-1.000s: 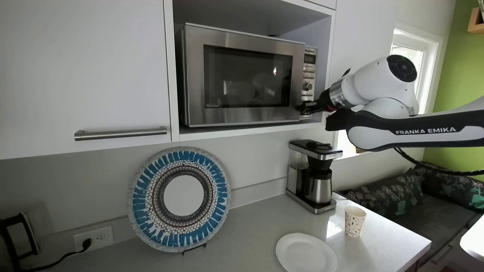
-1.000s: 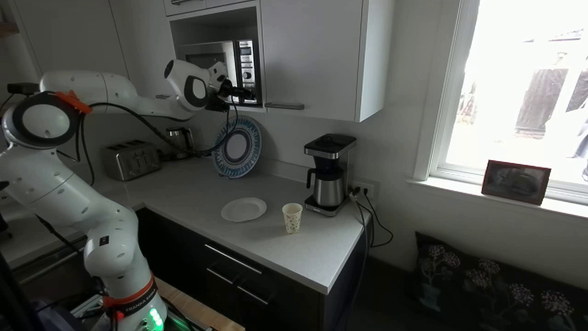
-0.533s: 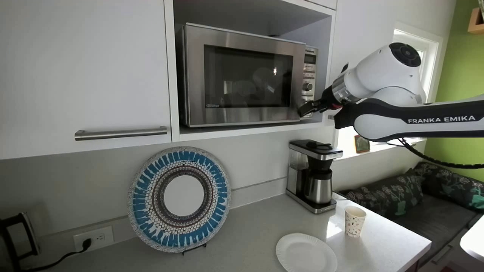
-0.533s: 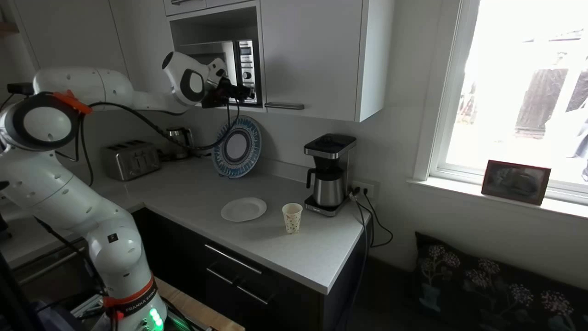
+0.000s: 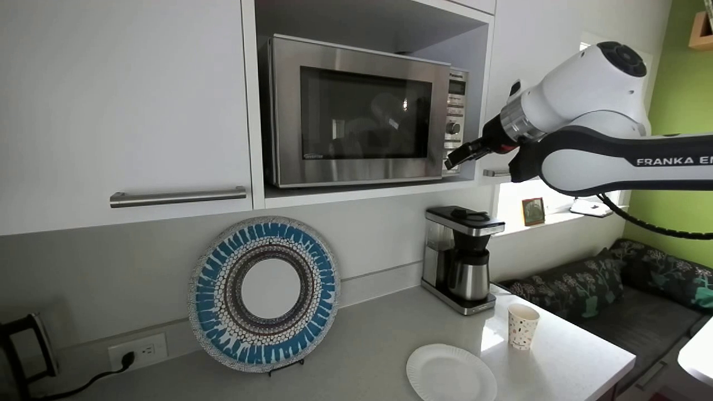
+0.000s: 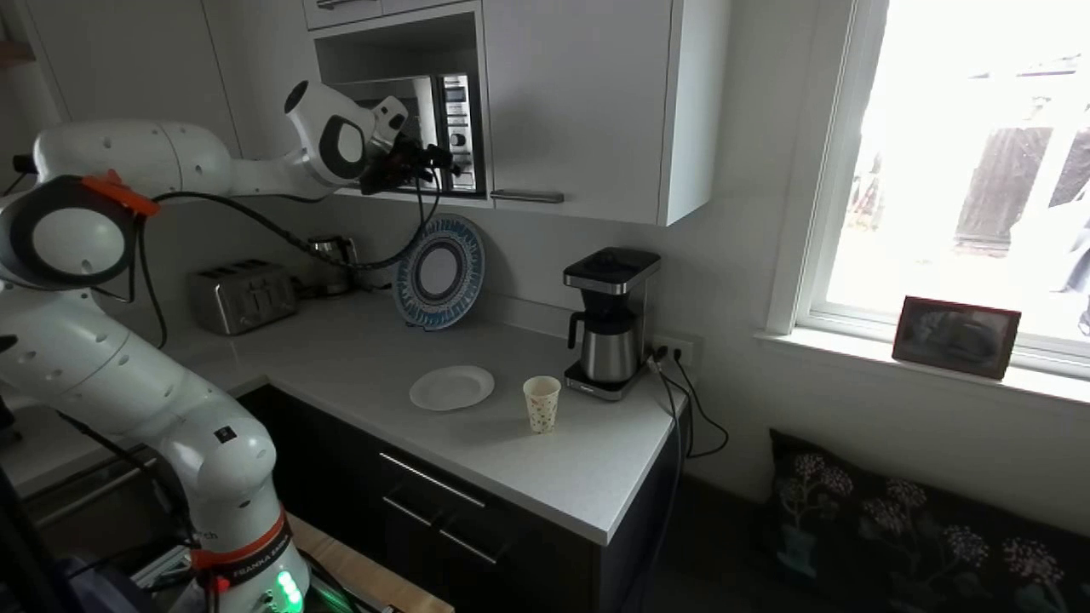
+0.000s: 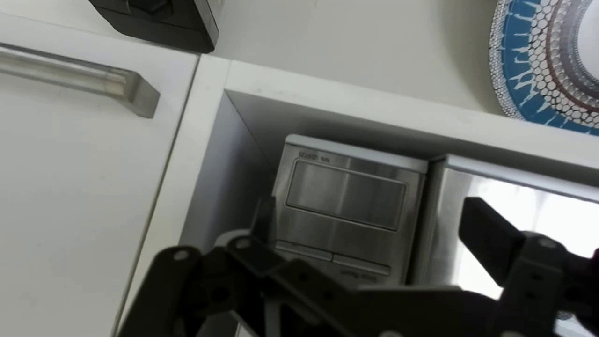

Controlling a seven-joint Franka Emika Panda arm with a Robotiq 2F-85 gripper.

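the claw (image 7: 369, 208) has spread wide, holding nothing, and backed away from the microwave (image 5: 365, 114), so its control panel (image 5: 457, 114) now seems free of contact.

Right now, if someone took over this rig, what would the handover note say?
Gripper: open and empty, in front of the microwave, near its control panel.
Microwave: in its cabinet niche; the door seems slightly ajar.
Cup and plate: on the counter below, apart from each other.
Done: nothing is gripped; the door looks unlatched.
Left: the door is not wide open, nor, it seems, fully shut.
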